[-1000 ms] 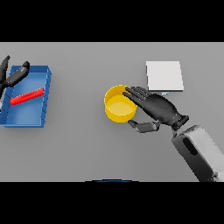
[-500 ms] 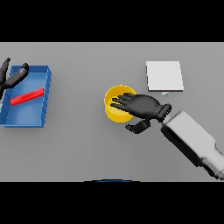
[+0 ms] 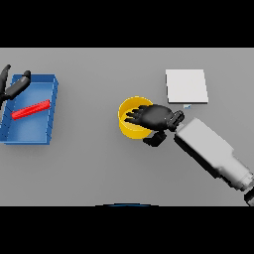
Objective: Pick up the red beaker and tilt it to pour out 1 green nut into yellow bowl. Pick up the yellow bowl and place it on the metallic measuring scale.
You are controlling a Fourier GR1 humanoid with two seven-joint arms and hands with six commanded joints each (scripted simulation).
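Note:
The yellow bowl (image 3: 128,119) stands on the grey table near the middle. My right hand (image 3: 155,116) lies over its right half, part closed, with fingers bending down into the bowl's inside and the thumb (image 3: 154,140) outside the rim at the near side. The hand hides the bowl's right rim. The pale square measuring scale (image 3: 186,86) lies behind and to the right of the bowl. A red elongated object (image 3: 31,109) lies slanted in the blue tray (image 3: 51,115) at the far left. My left hand (image 3: 14,87) hovers open at the tray's far left corner. No green nut shows.
Bare grey table lies between the blue tray and the bowl, and in front of both. My right forearm (image 3: 211,151) runs from the lower right up to the bowl, passing in front of the scale.
My right hand has slid left, from beside the bowl's right rim to over the bowl, and the forearm has swung lower. Bowl, scale, tray and left hand have stayed put.

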